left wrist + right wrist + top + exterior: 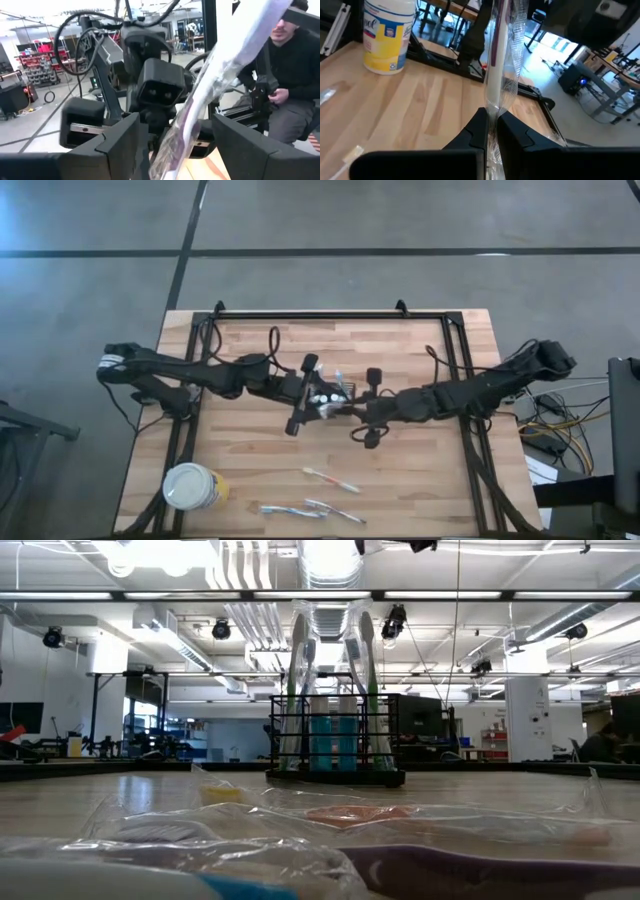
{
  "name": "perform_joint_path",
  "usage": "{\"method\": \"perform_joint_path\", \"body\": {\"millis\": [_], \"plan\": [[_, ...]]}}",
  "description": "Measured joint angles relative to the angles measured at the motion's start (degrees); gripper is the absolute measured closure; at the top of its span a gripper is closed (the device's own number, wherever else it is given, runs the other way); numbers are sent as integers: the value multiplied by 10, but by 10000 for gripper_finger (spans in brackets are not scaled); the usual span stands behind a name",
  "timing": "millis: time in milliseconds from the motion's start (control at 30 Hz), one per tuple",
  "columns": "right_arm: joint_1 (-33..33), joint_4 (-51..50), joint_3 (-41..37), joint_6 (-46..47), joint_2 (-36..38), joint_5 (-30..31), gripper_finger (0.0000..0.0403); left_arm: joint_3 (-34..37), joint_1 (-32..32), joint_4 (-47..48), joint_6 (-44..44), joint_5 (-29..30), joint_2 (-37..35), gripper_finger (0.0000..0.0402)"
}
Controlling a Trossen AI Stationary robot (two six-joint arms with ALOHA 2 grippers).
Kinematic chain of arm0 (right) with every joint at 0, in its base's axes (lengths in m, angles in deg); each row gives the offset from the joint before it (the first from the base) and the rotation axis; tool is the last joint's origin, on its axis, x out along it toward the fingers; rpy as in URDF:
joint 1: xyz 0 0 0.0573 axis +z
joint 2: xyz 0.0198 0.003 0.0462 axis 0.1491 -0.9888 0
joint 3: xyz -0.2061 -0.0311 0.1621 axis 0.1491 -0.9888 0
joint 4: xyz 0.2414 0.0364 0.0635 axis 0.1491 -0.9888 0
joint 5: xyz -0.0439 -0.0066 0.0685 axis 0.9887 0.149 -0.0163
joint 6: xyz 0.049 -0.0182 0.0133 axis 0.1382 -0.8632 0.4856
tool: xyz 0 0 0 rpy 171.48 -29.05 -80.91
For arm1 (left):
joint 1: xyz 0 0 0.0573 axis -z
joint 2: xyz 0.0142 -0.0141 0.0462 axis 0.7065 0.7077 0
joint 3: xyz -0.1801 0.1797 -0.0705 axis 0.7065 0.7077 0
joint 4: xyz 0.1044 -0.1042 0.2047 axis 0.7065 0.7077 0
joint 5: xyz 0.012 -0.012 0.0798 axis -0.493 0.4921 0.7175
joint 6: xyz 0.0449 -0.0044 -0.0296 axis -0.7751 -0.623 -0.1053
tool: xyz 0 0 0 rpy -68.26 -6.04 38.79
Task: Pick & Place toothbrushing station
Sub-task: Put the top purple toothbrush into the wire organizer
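Wrapped toothbrush [496, 65] pinched upright between right gripper [491, 131] fingers (left gripper [172, 145] spread wide opposite), both arms outstretched mid-table.

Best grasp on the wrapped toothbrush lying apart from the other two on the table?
Take the wrapped toothbrush at mid-length, from straight above, jaws across its narrow width. It lies flat on the table, slightly diagonal and clear of the pair, so probably only a top-down pinch fits.

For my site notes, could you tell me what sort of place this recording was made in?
Probably a robotics lab or workshop: exposed ceiling ducts, storage shelving, and a person seated beside the wooden table.
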State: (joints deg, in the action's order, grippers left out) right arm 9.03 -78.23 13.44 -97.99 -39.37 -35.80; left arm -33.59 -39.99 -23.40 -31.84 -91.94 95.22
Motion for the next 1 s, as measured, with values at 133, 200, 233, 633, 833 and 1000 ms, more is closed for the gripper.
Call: {"method": "perform_joint_path", "body": {"millis": [133,200,233,633,833,1000], "plan": [[-2,-1,14,-3,-12,-4,385,1,0,1,1,0,2,153],[-2,-1,17,-3,-13,-4,385,4,0,0,1,0,0,161],[-1,-3,18,-3,-12,-4,385,6,0,1,1,0,-1,166],[-1,-2,16,0,-7,-3,385,6,0,-5,-4,-3,-4,284],[-1,-2,16,7,-7,-5,385,6,2,-1,-30,-15,-4,381],[-1,-3,16,21,-7,-7,363,6,4,1,-37,-19,-6,381]]}}
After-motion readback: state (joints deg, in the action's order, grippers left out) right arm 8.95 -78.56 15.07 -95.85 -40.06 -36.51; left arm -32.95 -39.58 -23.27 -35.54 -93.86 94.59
